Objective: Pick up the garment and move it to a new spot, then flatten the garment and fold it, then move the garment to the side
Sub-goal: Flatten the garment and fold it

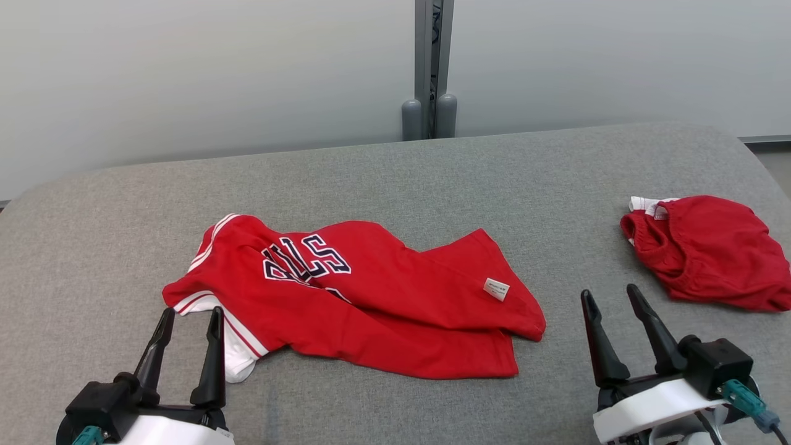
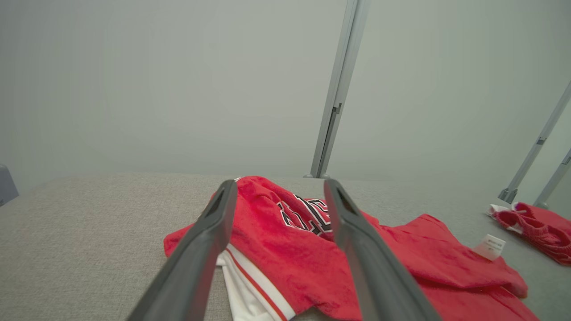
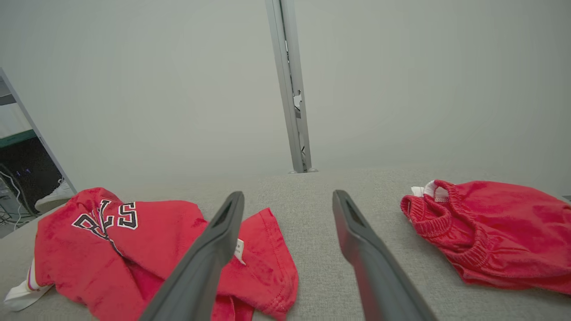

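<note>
A red jersey (image 1: 371, 296) with dark lettering and white-striped trim lies crumpled in the middle of the grey table (image 1: 395, 179); a white label shows near its right hem. The left wrist view looks across the jersey (image 2: 290, 240), and it lies at the left of the right wrist view as the jersey (image 3: 147, 240). My left gripper (image 1: 190, 318) stands open at the lower left, its tips just over the jersey's white sleeve edge, nothing between the fingers. At the lower right my right gripper (image 1: 612, 295) is open above bare table, right of the jersey's hem.
A second red garment (image 1: 710, 250) with an elastic band lies bunched at the table's right edge, also seen as the bunched garment (image 3: 495, 227). A grey post (image 1: 431, 68) stands behind the table against a pale wall. Bare grey surface lies at the far side and front middle.
</note>
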